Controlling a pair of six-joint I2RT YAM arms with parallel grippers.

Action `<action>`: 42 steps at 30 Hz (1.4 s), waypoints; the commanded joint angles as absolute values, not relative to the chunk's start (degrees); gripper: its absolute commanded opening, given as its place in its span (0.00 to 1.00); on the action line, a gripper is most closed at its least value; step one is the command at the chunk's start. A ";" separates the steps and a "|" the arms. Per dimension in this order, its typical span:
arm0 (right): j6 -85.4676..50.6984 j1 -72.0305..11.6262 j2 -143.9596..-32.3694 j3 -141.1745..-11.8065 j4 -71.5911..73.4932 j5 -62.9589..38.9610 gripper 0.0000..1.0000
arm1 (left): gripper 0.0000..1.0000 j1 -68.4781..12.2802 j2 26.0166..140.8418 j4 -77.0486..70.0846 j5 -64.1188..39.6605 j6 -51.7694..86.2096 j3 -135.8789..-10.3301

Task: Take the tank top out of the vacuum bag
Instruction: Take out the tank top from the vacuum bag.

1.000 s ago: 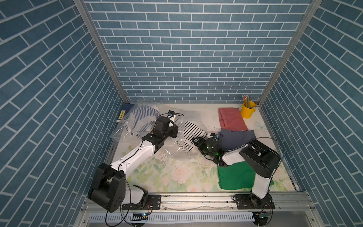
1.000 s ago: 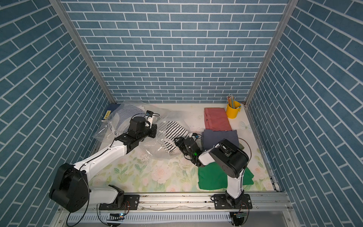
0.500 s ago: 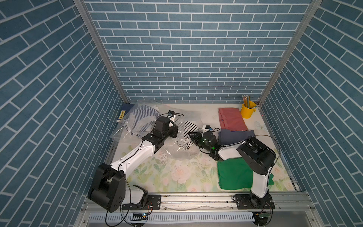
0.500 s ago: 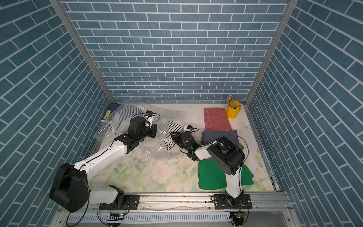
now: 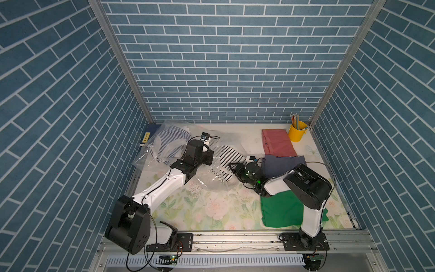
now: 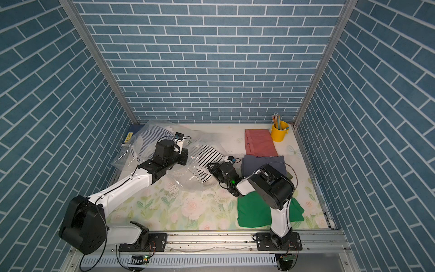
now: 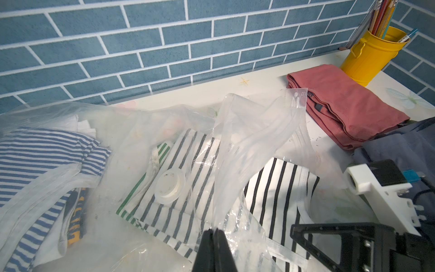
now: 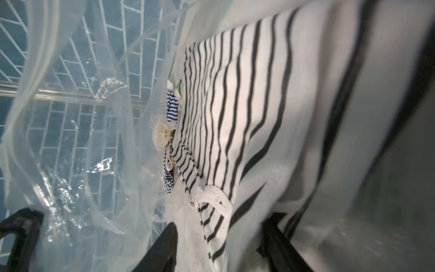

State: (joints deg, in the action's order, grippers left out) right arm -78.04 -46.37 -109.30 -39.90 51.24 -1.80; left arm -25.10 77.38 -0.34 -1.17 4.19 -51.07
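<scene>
1. While the floral table carries everything, the action sits toward its back-left corner. Folded clothes are parked along the right edge.
2. Vacuum bag: clear and crumpled, mouth opening toward the middle of the table, with a blue-striped garment deeper inside.
3. Tank top, black-and-white stripes: looks partly out. The end nearest the right arm lies bare, the rest is hazy under film. So the pull is under way, not finished.
4. Left gripper: jaws fully together, pinching a flap of bag film and lifting it. Only the left wrist view shows that; in both top views the wrist hides it.
5. Right gripper: jaws apart with the striped hem lying between them, no pinch visible. Only the right wrist view shows this.
6. Valve: a round white disc on the bag, sitting over the stripes.
</scene>
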 commanded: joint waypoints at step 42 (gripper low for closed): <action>-80.14 -48.52 -110.27 -41.14 62.44 -0.50 0.00 | 0.00 -25.18 77.44 -0.91 -0.34 3.41 -50.54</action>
